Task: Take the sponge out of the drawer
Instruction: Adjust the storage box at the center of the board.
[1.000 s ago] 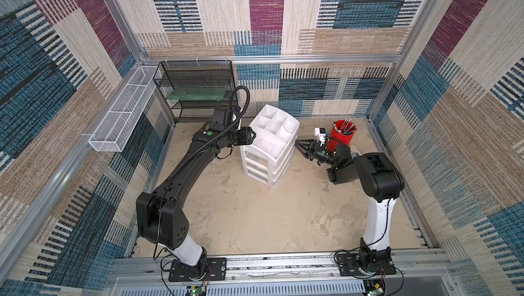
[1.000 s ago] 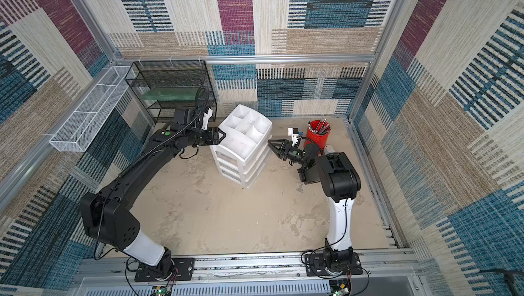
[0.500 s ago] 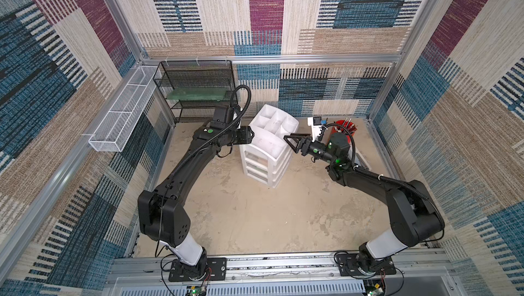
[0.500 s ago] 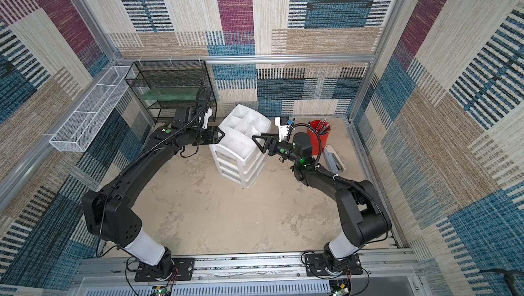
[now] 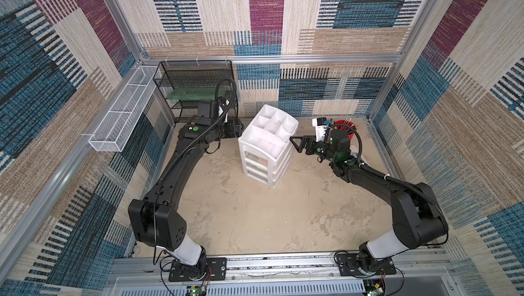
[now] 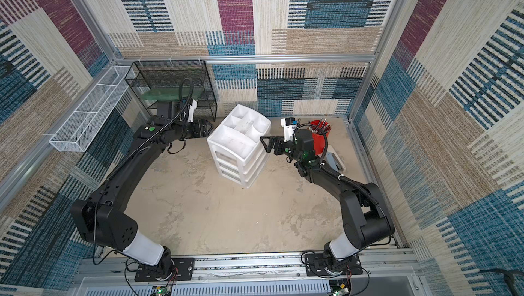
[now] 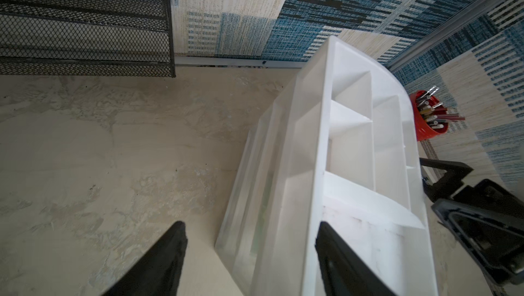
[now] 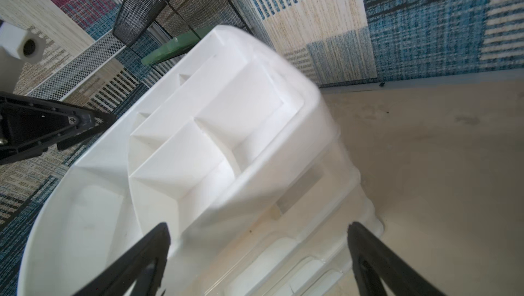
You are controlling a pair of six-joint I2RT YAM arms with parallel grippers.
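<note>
While both grippers point(image 7: 249, 255) point(image 8: 258, 255) gape, the white drawer point(image 5: 266, 150) stands with three translucent fronts closed.

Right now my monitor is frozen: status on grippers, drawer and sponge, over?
Left gripper open, right gripper open, both empty. Drawer tower between them, drawers shut. Sponge unseen.

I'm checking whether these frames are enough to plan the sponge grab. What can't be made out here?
- Sponge: not visible in any view; the drawer tower's cloudy fronts hide the contents.
- Left end effector: in both top views its fingertips are too dark and small to read.
- Right wrist view: the drawer fronts are blurred.
- Red cup: partly hidden by the right arm in both top views.
</note>
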